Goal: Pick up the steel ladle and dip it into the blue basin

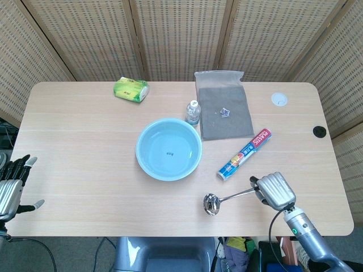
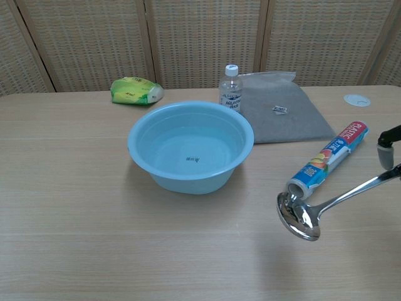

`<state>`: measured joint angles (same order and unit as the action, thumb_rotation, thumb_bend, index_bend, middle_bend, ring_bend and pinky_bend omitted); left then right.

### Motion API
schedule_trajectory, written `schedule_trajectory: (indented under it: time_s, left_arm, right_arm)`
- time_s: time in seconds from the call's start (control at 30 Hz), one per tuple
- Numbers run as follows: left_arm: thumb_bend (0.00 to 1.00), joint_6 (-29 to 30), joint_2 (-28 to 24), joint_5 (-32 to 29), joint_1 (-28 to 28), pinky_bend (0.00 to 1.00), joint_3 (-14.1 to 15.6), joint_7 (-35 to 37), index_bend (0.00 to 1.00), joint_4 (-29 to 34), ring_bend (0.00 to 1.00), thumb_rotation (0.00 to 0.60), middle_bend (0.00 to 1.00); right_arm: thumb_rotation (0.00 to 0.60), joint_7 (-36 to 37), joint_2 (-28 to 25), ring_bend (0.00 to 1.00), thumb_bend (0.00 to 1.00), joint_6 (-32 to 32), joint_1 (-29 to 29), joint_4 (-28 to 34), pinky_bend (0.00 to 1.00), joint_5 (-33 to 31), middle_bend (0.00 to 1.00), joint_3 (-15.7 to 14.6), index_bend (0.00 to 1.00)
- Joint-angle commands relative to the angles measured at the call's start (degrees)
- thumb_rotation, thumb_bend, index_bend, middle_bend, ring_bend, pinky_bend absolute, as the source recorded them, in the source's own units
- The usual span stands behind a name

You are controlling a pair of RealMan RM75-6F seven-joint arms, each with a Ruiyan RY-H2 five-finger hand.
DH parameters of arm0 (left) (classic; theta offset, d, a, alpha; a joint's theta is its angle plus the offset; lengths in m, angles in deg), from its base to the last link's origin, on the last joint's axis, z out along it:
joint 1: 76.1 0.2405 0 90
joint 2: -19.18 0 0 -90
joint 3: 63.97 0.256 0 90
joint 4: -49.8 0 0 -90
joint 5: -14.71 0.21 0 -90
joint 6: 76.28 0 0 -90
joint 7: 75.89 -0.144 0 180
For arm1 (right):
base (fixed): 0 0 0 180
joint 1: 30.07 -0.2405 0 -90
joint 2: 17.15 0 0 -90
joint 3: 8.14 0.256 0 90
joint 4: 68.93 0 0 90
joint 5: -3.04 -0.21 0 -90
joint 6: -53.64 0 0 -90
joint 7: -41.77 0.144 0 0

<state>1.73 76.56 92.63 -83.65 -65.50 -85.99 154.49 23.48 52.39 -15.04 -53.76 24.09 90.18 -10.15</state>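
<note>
The right hand (image 1: 275, 190) grips the steel ladle (image 1: 227, 199) by its handle end, fingers curled round it — held so far back, its bowl could swing and clip the blue basin (image 1: 168, 149) rim.

The right hand (image 1: 276, 190), at the lower right of the head view, has a ribbed, pale grey metallic back with dark joints showing at its edges. Behind it runs a silver-grey cylindrical wrist carrying a small green dot, with a thin black cable looping alongside. The left hand (image 1: 12, 185), at the lower left edge, has black fingers tipped in pale grey and a ribbed silver-grey body. In the chest view only a dark, grey-tipped finger (image 2: 387, 145) shows at the right edge.
</note>
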Motion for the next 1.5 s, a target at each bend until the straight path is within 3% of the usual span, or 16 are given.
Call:
schedule_trajectory:
  time_s: [0.03, 0.23, 0.37, 0.53, 0.67, 0.87, 1.1, 1.3, 1.5]
  left_arm:
    - [0.00, 0.0, 0.0, -0.1, 0.0, 0.00, 0.0, 0.0, 0.00, 0.0, 0.00, 0.600, 0.00]
    - [0.00, -0.2, -0.2, -0.2, -0.1, 0.00, -0.1, 0.4, 0.00, 0.1, 0.00, 0.600, 0.00]
    - [0.00, -0.5, -0.5, -0.1, -0.2, 0.00, -0.1, 1.1, 0.00, 0.3, 0.00, 0.600, 0.00]
    - [0.00, -0.9, -0.7, -0.1, -0.4, 0.00, -0.2, 1.7, 0.00, 0.2, 0.00, 0.600, 0.00]
    - [0.00, -1.5, -0.8, -0.6, -0.7, 0.00, -0.5, 2.1, 0.00, -0.2, 0.00, 0.600, 0.00]
    - [0.00, -2.1, -0.8, -1.5, -1.0, 0.00, -0.8, 2.7, 0.00, -0.7, 0.00, 0.600, 0.00]
    - [0.00, -3.8, -0.8, -3.2, -1.7, 0.00, -1.1, 3.5, 0.00, -1.5, 0.00, 0.600, 0.00]
    - [0.00, -4.9, -0.8, -4.6, -2.2, 0.00, -1.5, 4.0, 0.00, -2.2, 0.00, 0.600, 0.00]
    - [0.00, -6.1, -0.8, -6.1, -2.7, 0.00, -1.9, 4.4, 0.00, -2.9, 0.00, 0.600, 0.00]
  right_arm:
    - [0.600, 1.2, -2.5, 0.94, 0.66, -1.0, 0.4, 1.4, 1.00, 0.6, 0.92, 0.2, 0.79]
    - [0.600, 1.3, -7.9, 0.94, 0.70, -2.3, -1.1, 6.8, 1.00, -1.9, 0.92, 5.0, 0.79]
    - [0.600, -3.3, -10.4, 0.94, 0.70, -0.7, -4.1, 11.0, 1.00, -6.8, 0.93, 9.9, 0.80]
    - [0.600, -18.0, -9.6, 0.94, 0.70, 2.1, -10.2, 16.0, 1.00, -19.3, 0.93, 16.6, 0.80]
    - [0.600, -31.5, -5.7, 0.94, 0.70, 2.9, -16.7, 17.0, 1.00, -32.0, 0.93, 19.7, 0.80]
    - [0.600, -42.1, 0.6, 0.94, 0.70, 2.3, -23.9, 14.8, 1.00, -43.5, 0.93, 21.4, 0.80]
    - [0.600, -54.6, 13.2, 0.94, 0.70, -2.9, -34.5, 6.7, 1.00, -57.5, 0.93, 22.4, 0.80]
    - [0.600, -57.5, 20.6, 0.94, 0.70, -3.4, -38.8, -1.3, 1.00, -61.9, 0.93, 21.6, 0.80]
    - [0.600, -57.5, 26.1, 0.94, 0.70, -2.7, -41.4, -8.3, 1.00, -61.6, 0.93, 20.5, 0.80]
